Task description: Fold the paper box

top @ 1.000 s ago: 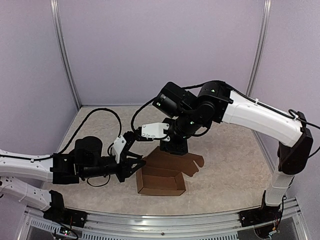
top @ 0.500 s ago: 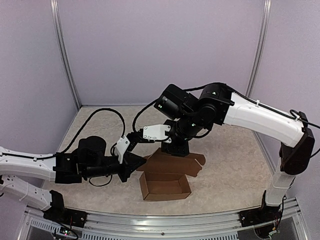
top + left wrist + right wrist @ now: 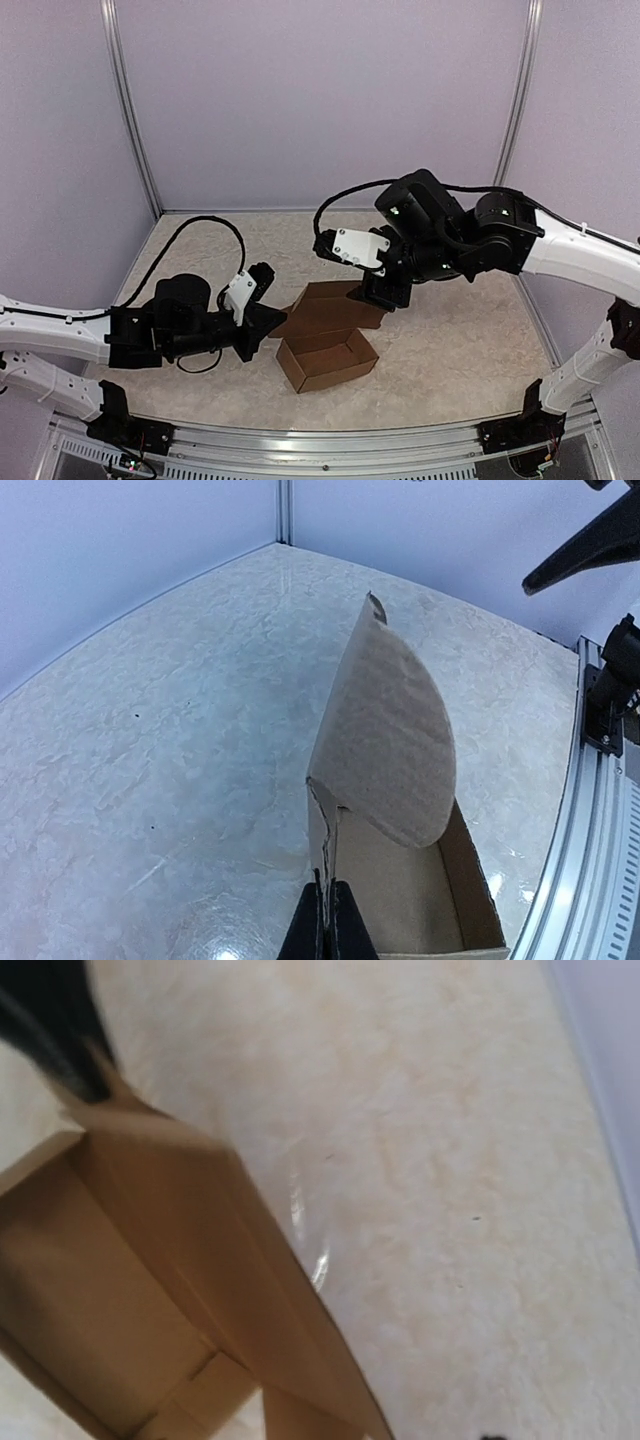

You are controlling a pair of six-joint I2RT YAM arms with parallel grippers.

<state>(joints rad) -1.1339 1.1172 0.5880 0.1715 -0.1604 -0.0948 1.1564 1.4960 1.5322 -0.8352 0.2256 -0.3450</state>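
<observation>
The paper box (image 3: 330,365) is a brown cardboard tray lying open on the table, its lid (image 3: 330,308) standing up behind it. My left gripper (image 3: 268,325) comes in from the left and is shut on the lid's left flap. In the left wrist view its black fingertips (image 3: 328,925) pinch that flap's edge below a rounded flap (image 3: 390,730). My right gripper (image 3: 383,292) hovers at the lid's right back corner. Its wrist view shows the box (image 3: 150,1260) close below with no fingers closed in front of the camera, so its jaws stand apart.
The marbled tabletop (image 3: 460,340) runs to purple walls at the back and sides. A metal rail (image 3: 600,810) runs along the near edge. The left arm's black cable (image 3: 205,225) loops over the table at the left.
My left gripper has shut on the lid's left flap. The right gripper has let go of the lid, opened and swung right. The box has turned slightly.
</observation>
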